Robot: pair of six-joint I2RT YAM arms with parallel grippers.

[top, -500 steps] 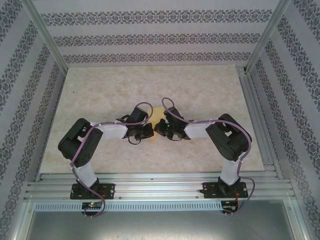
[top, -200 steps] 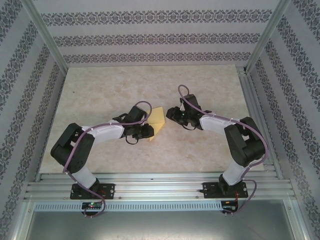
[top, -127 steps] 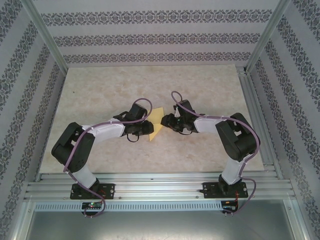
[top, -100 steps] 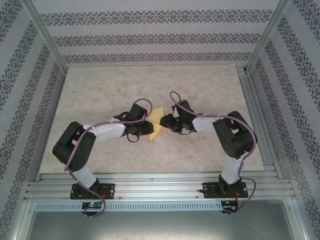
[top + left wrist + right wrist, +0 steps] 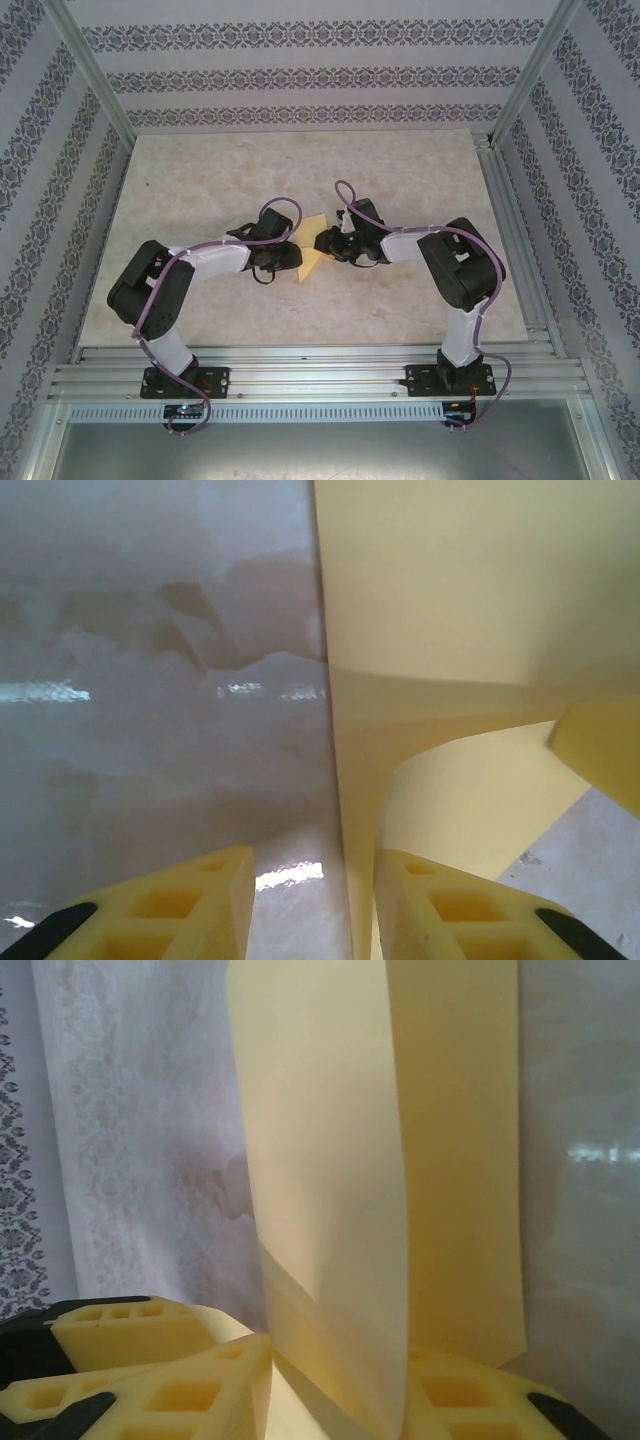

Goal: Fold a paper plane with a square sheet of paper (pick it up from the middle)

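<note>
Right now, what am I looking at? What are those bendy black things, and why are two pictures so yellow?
Those are two robot arms, a left arm and a right arm, bolted at the near edge of a table. The wide picture comes from a camera above them. The other two come from small cameras on the wrists, so everything looks huge. Each arm ends in a two-finger pincher called an end effector; the blocky yellow bits are its fingers. The smooth yellow thing is a sheet of paper, partly folded, between the arms. The left end effector is open, with the paper's edge between its fingers. The right end effector has a curled fold between its fingers; I can't tell if it is squeezing.
</note>
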